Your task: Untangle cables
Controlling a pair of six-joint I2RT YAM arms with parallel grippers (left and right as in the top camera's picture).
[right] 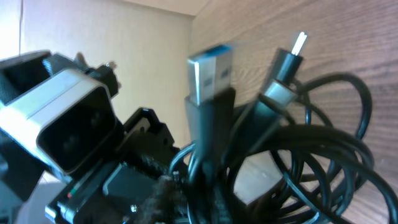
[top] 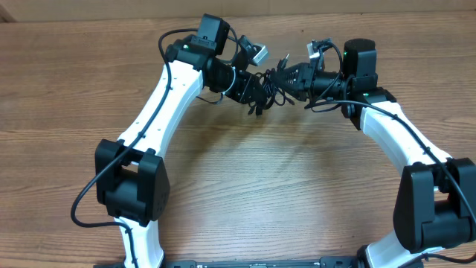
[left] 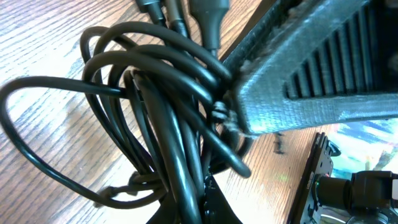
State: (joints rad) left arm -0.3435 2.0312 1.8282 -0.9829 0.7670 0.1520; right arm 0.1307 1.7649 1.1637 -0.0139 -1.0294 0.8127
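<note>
Bases of the left arm [top: 130, 182] and right arm [top: 435, 201] sit at the near edge of the desk [top: 245, 186], with bare wood between them. Toward the far edge, about midway between the side edges, the cables [top: 266, 83] form one tight black knot between the two tools. It is lifted off the wood.

The left tool [top: 249, 89] is clamped tight on the cables, and its wrist view shows loops packed hard against a grey ribbed pad [left: 298, 74]. The right tool [top: 296, 77] meets the knot from the other side, but we cannot tell whether it is gripping or parted. Its own view is filled by a blue-tongued USB plug [right: 210, 71], a smaller silver-tipped plug [right: 297, 46] and blurred loops.

Our worry is that pulling apart now would cinch the knot rather than loosen it, since several strands cross inside one grip. A plug could also snag in a loop, or the bundle could slip from one side. Crossings and the number of cords are hidden from us.
</note>
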